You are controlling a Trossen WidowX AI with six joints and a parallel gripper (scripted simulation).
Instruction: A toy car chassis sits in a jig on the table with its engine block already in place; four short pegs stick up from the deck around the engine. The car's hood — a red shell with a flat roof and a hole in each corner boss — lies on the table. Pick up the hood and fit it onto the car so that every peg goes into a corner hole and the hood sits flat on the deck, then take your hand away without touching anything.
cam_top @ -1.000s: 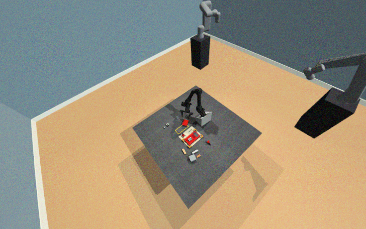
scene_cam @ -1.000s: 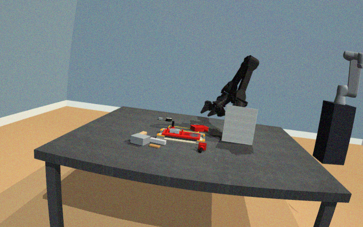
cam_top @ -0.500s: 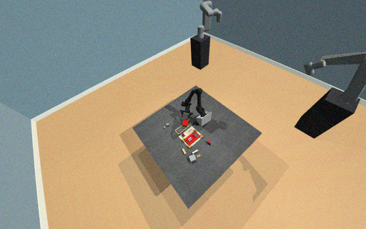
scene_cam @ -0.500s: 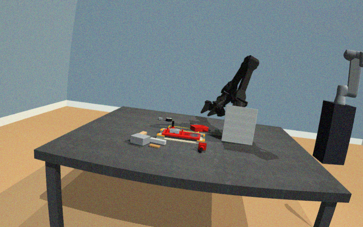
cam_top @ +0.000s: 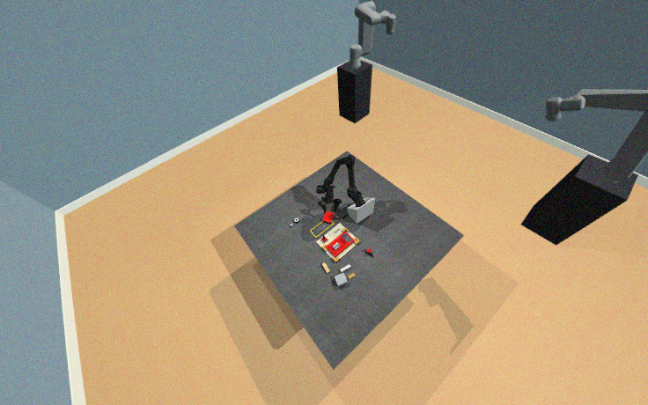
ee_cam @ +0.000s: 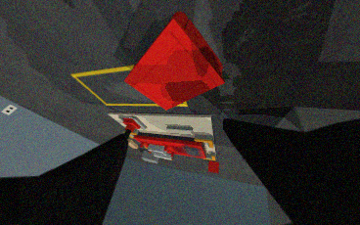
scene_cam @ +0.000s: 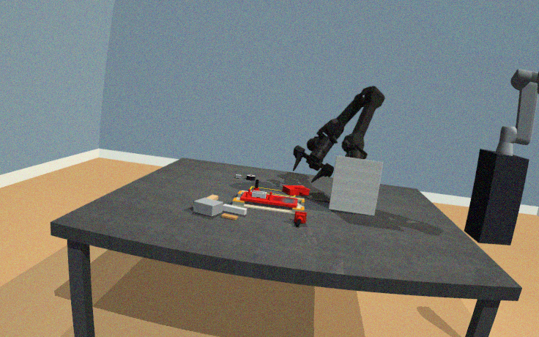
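The red hood (cam_top: 327, 217) (scene_cam: 296, 190) (ee_cam: 173, 68) lies low on the table, turned askew beside the jig, with a smooth red face toward the wrist camera. Its corner holes are not visible. My gripper (cam_top: 330, 207) (scene_cam: 302, 176) (ee_cam: 177, 127) is open and empty. It is tilted and stands above and behind the hood, apart from it. The red chassis (cam_top: 342, 243) (scene_cam: 278, 201) sits in the cream jig (cam_top: 331, 233) (ee_cam: 152, 121). The pale grey engine block (cam_top: 335, 246) (scene_cam: 258, 194) (ee_cam: 157, 150) is on the deck. The pegs are too small to make out clearly.
A yellow outline (cam_top: 312, 233) (ee_cam: 90, 90) lies between hood and jig. A tall grey block (cam_top: 361, 209) (scene_cam: 355, 185) stands near the arm's base. A red-and-black part (cam_top: 368, 251) (scene_cam: 300, 217), a grey box (cam_top: 340, 279) (scene_cam: 208, 206) and a white bar (cam_top: 345, 268) (scene_cam: 235, 209) lie around the jig.
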